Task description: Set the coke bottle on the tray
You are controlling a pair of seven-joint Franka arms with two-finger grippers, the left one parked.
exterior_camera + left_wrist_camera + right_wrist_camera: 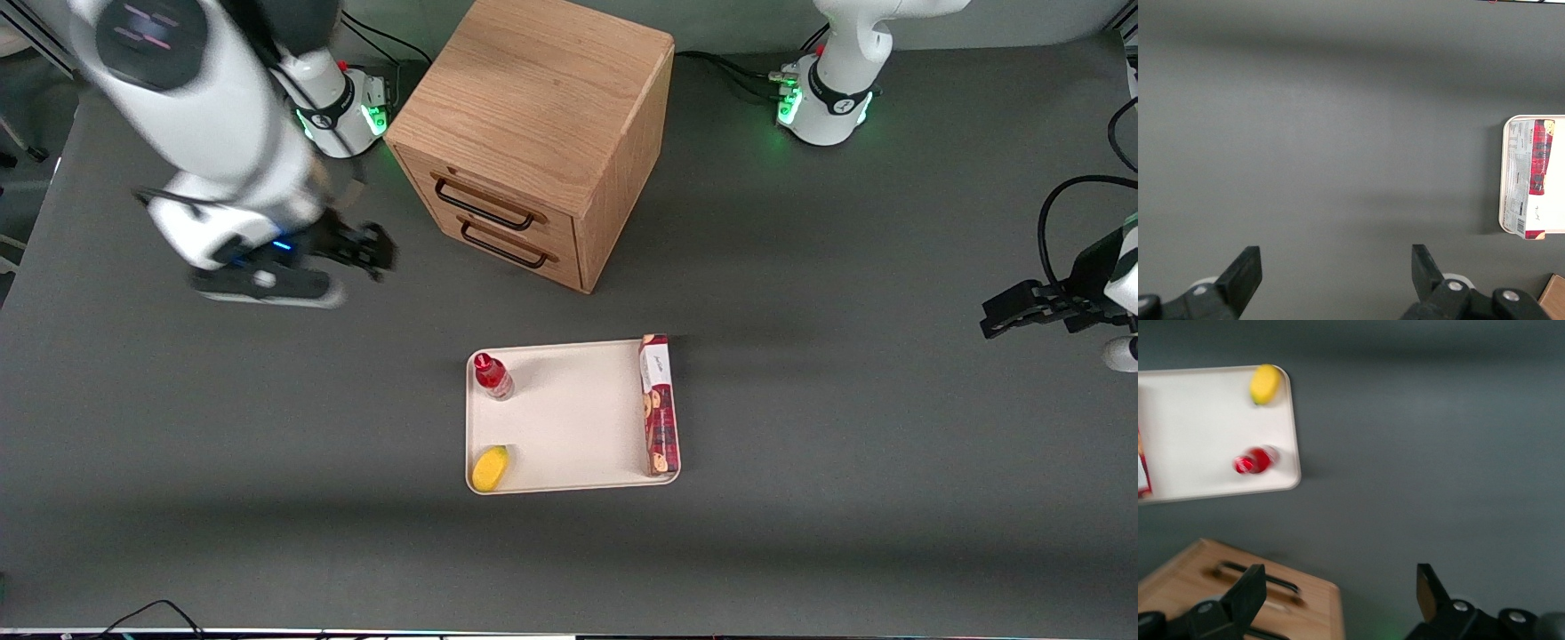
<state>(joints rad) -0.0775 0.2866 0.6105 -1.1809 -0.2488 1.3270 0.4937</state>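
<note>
Front view: coke bottle (492,374) on tray (569,418), well apart from open jaws.

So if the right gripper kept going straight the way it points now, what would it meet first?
Most likely bare table. The open, empty gripper hangs above the tabletop, pointing down; coke bottle and tray lie off to one side, the cabinet beside it. Depth is unclear.

Right arm: white, jointed, extended low over the dark grey worktop (267,498) at its own end. Black two-finger claw (378,253): raised, empty, fingers (1245,597) spread wide apart, touching nothing.
</note>
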